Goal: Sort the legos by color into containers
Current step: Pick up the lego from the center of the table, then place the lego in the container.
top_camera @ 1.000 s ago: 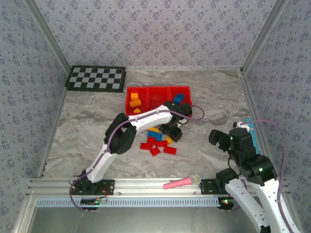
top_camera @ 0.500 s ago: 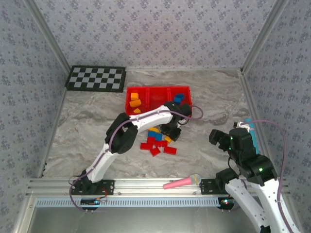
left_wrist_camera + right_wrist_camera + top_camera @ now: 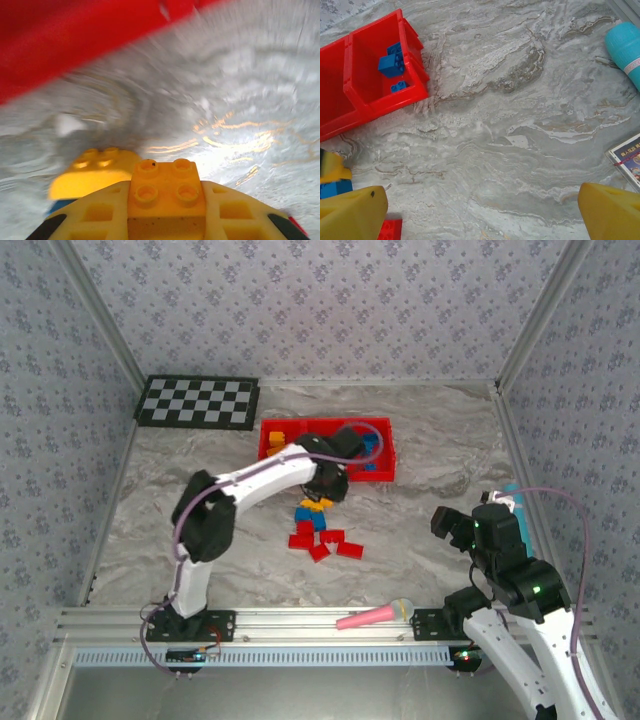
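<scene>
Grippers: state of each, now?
Left gripper: jaws shut on a small orange-yellow plastic lego brick.
Right gripper: jaws open, holding nothing.

Black-and-white checkerboard [image 3: 198, 401]: flat on the grey marbled table [image 3: 440, 440], far-left corner, against the back wall.

Pink microphone-shaped toy [image 3: 374, 616]: lying on its side, well apart from the checkerboard, diagonally opposite toward the near right, on the aluminium rail [image 3: 300, 622]; pale rounded head points right.

Teal cylinder [image 3: 626, 46]: at the table's right edge, far across from the checkerboard.

Printed card or booklet [image 3: 627, 154]: nearer than the cylinder on that same side; lettering too small to read.

Patterned grey wallpaper [image 3: 320, 310]: on the walls behind and beside the checkerboard.
</scene>
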Robot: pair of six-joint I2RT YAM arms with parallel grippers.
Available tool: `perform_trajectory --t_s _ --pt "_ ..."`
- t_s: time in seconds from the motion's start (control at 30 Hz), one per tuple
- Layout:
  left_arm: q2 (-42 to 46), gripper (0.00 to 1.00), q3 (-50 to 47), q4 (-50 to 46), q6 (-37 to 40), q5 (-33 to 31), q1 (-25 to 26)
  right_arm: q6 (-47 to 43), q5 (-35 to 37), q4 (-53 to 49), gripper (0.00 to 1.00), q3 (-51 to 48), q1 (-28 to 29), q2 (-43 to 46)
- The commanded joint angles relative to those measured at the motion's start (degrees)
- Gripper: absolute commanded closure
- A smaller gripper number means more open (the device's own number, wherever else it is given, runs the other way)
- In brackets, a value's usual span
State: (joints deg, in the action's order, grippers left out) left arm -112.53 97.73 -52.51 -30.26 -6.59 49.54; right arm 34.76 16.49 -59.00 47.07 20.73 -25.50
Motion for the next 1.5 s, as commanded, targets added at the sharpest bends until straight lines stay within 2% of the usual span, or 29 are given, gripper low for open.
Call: perform_trajectory --t_s 0.0,0.23,0.4,0.5,0.8,1.03,1.07,1.17,1.3,1.33,1.47 --pt "7.4 0.81 -0.7 3.6 -4.3 -3.5 -2.8 0.6 2.1 -2.0 0.00 1.1 -0.4 0.4" --pt "7.1 0.80 3.4 1.9 -1.8 -3.8 -12.4 -0.4 2.2 -1.6 0.00 1.3 -0.5 0.4" --pt "4.0 0.78 2.1 7.6 -1.8 -2.2 -19.9 -0.8 1.9 -1.7 0.00 1.6 -0.6 0.4" --pt "2.2 0.78 3.0 10.5 -2.3 -1.4 -22.6 -0.7 1.7 -2.2 0.00 2.0 -0.6 0.5" --pt "-6.0 0.70 10.8 11.6 -2.1 2.8 -24.4 -0.6 2.7 -3.9 0.00 3.7 -0.6 0.5" --pt "-8.7 0.66 11.6 12.5 -2.8 4.4 -24.4 -0.5 2.8 -3.8 0.00 3.6 -0.6 0.4" --pt "-8.6 0.61 11.5 12.4 -2.9 4.1 -24.5 -0.5 2.7 -3.8 0.00 3.6 -0.5 0.3" --pt "-7.1 0.34 10.1 12.8 -1.8 4.1 -24.5 -0.5 2.6 -3.7 0.00 3.6 -0.6 0.2" --pt "1.6 0.05 -2.2 22.0 -0.9 6.2 -24.6 -0.5 1.7 -2.4 0.00 2.8 -0.7 0.0" --pt "3.7 0.00 -4.8 23.6 -0.7 6.3 -24.5 -0.4 1.4 -2.1 0.00 2.5 -0.7 -0.1" --pt "13.3 0.00 -15.0 25.6 0.3 6.4 -24.0 -0.1 0.0 -0.8 0.00 1.5 -0.7 -0.9"
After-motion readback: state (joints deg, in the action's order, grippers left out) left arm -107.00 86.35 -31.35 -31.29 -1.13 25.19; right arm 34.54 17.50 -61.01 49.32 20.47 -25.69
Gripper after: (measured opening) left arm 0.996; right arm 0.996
